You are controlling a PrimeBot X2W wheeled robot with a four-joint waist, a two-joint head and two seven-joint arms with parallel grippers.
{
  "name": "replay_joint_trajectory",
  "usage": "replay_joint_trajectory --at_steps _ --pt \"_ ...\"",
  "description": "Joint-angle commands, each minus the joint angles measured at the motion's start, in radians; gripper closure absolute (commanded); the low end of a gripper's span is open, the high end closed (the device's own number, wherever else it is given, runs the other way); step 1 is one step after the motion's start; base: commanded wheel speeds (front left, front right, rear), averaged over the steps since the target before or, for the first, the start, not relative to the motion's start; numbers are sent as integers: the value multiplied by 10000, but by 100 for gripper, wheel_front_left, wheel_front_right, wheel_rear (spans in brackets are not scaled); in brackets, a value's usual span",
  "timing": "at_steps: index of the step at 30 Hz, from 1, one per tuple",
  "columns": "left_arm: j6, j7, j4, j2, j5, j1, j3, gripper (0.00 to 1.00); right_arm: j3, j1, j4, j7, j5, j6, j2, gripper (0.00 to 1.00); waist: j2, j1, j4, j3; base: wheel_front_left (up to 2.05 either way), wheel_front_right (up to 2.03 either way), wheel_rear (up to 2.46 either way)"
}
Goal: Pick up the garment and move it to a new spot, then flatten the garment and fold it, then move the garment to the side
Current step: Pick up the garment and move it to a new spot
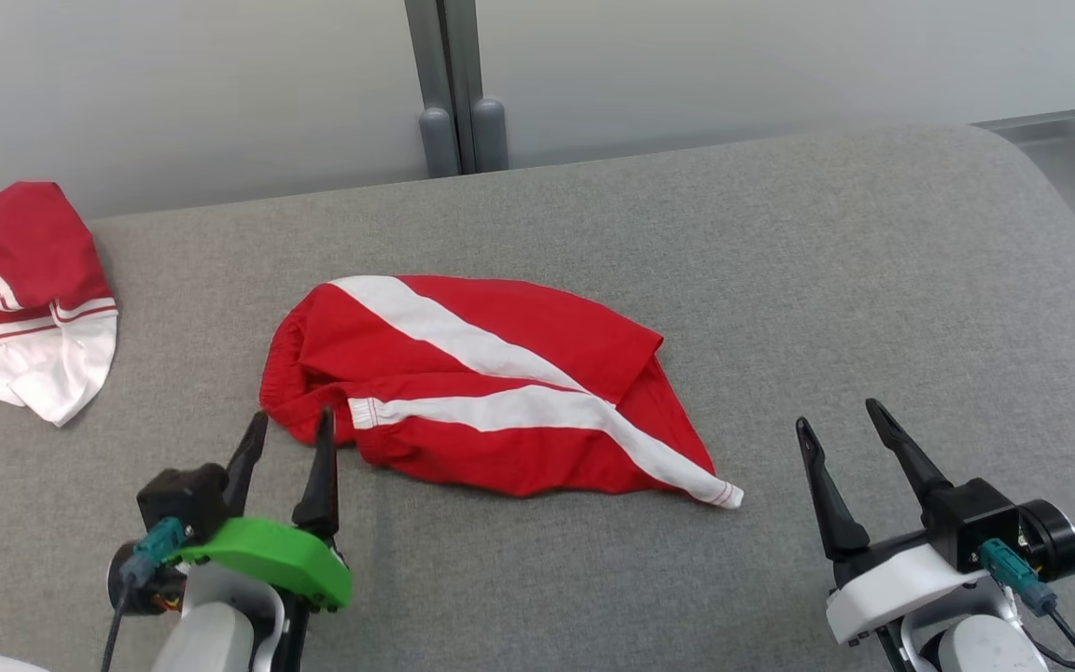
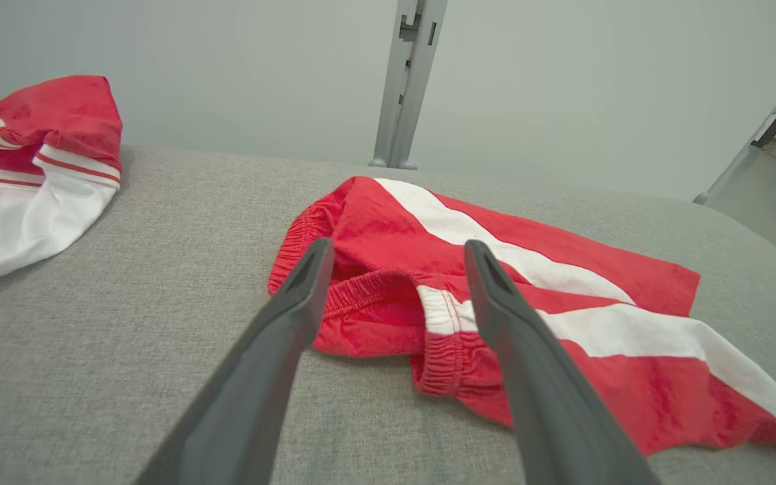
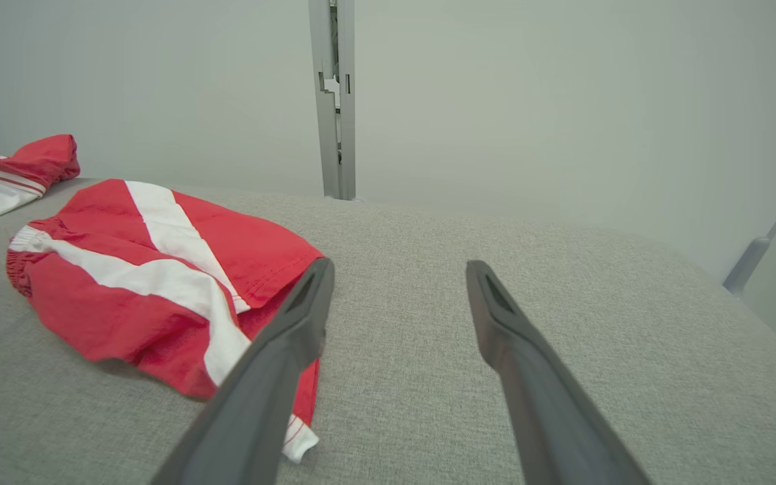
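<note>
The garment [image 1: 491, 387] is a pair of red shorts with white side stripes, lying crumpled in the middle of the grey padded surface [image 1: 780, 261]. Its elastic waistband [image 2: 354, 286] faces my left gripper [image 1: 293, 425], which stands open at the garment's near left edge with nothing between its fingers. In the left wrist view the garment [image 2: 496, 269] lies just beyond the left gripper [image 2: 398, 252]. My right gripper [image 1: 838, 420] hovers open to the right of the garment, apart from it. The right wrist view has the garment [image 3: 159, 269] left of the right gripper [image 3: 399, 269].
A second red and white garment [image 1: 29, 299] lies bunched at the far left edge of the surface. A grey post [image 1: 453, 89] stands against the pale wall behind. The surface's right edge curves down at the far right [image 1: 1060, 187].
</note>
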Motion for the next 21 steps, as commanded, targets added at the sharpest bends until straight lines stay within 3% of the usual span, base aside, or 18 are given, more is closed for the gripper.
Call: replay_joint_trajectory --at_steps 1,9,21 --pt "60 -1 -187 -71 239 349 128 0 -21 183 41 -3 56 -10 -37 0 0 0 11 -209 0 0 0" --pt "135 -2 -1438 -615 1145 1915 1103 0 -20 359 63 -3 148 -10 -37 0 0 0 -43 -505 0 0 0" --pt "41 -2 -2365 -948 1357 3186 1824 0 -104 568 304 -3 370 -10 -37 0 0 0 4 -749 0 0 0"
